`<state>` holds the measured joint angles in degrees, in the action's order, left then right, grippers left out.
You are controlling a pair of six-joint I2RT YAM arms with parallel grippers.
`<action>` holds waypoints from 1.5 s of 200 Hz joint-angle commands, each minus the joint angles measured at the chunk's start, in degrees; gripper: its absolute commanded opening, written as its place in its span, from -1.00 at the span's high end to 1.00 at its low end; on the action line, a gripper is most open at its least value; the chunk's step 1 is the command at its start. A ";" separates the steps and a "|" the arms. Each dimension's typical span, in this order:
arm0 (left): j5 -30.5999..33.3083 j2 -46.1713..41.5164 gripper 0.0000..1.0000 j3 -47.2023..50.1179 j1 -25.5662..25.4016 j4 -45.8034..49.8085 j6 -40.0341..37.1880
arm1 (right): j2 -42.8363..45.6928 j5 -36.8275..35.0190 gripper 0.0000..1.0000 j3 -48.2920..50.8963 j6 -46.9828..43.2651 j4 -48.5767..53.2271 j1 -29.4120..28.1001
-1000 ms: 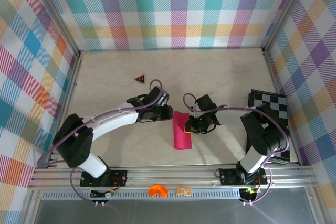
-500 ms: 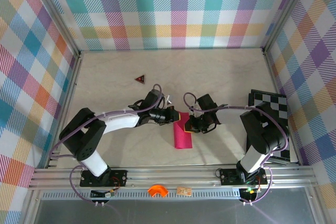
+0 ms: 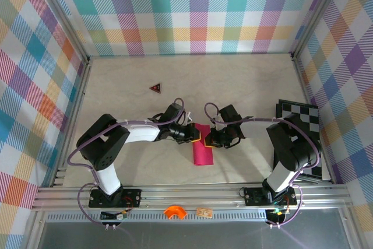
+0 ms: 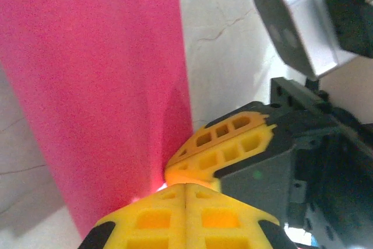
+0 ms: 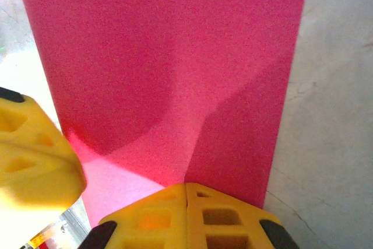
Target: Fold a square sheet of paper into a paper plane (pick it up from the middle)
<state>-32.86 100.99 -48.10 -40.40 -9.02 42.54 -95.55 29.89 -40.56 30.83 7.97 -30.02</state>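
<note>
While both pincers sit clenched with the right one likely pinching paper, the square sheet of paper (image 3: 203, 151), folded to a narrow strip, lies flat on the table (image 3: 128, 80) between the arms. The left gripper (image 4: 185, 193) and right gripper (image 5: 186, 193) press closed tips near its middle, just beside each other. The danger: a sideways drag from either could skew, buckle or tear the thin sheet, and crowded tips might collide.
</note>
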 commanded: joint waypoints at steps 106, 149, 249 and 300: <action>8.81 -3.14 1.00 1.05 0.25 11.90 -7.77 | -0.68 -7.56 1.00 4.67 1.40 3.99 0.45; 1.95 -1.77 1.00 -3.76 0.77 8.33 -8.59 | -0.49 -8.10 1.00 4.99 1.95 4.39 0.40; 2.65 5.43 1.00 2.05 5.53 4.59 -9.47 | 0.45 -8.71 1.00 5.60 1.79 5.22 0.40; -0.85 1.81 1.00 -4.87 5.69 8.89 -10.58 | 0.39 -8.80 1.00 4.71 1.67 5.78 0.40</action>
<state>-33.36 104.92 -49.56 -35.68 -4.86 33.95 -93.62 28.95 -37.82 32.53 5.45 -29.93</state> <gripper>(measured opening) 0.048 0.064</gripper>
